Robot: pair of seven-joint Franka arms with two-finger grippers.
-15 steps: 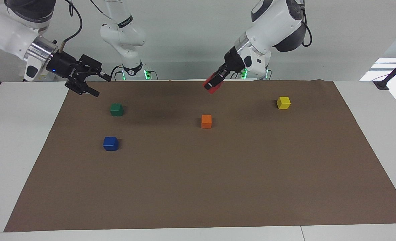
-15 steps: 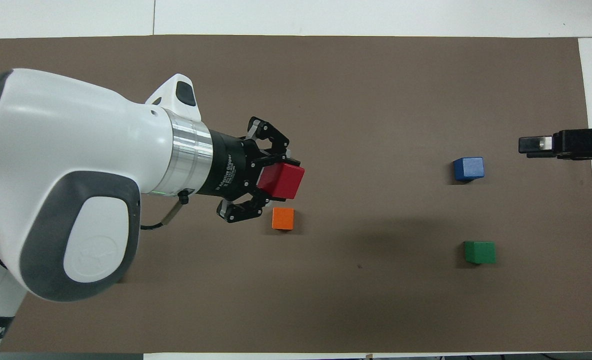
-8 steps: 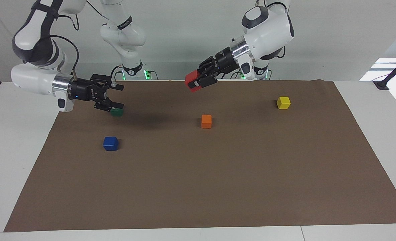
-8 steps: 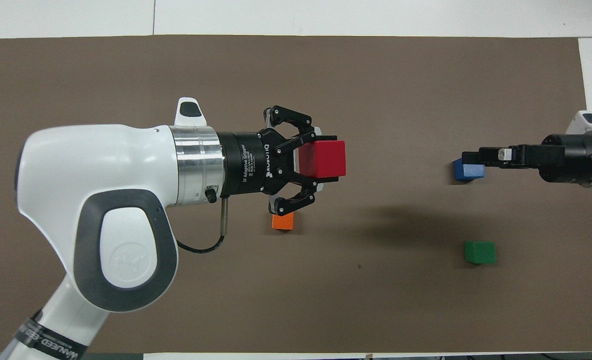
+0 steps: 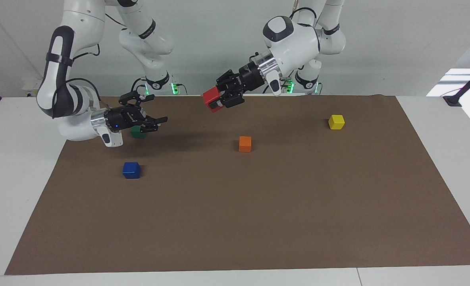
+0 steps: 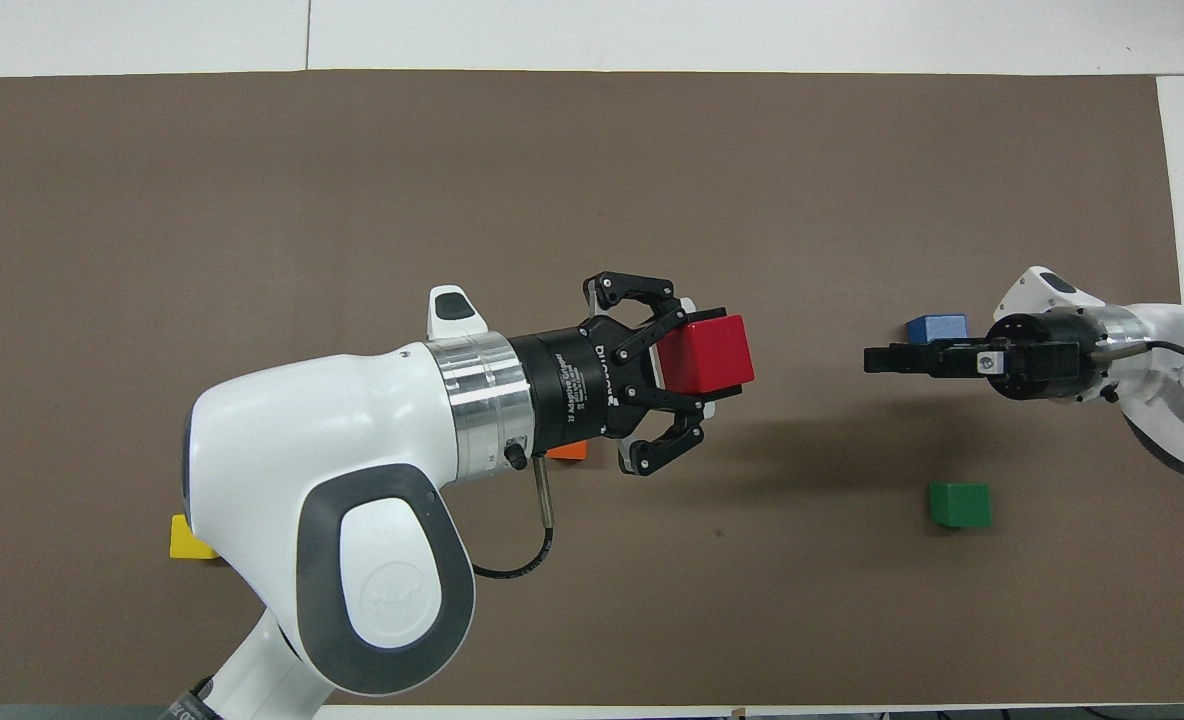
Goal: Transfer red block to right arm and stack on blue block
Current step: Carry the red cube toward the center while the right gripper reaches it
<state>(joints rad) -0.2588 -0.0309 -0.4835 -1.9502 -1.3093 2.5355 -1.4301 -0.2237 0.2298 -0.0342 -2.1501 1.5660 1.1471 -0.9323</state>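
Left claw (image 6: 704, 362), "Adaptive Gripper" lettering

A brown mat (image 5: 259, 222) covers most of the white table (image 5: 16, 159). On it sit an orange cube (image 5: 245, 143) mid-table, a yellow cube (image 5: 336, 122) toward the left arm's end, and a green cube (image 6: 960, 504) toward the right arm's end.

left arm stretched level at upper centre, left gripper (image 5: 216, 100) clamped tight, right arm bent at upper left, right gripper (image 5: 155, 117) spread wide
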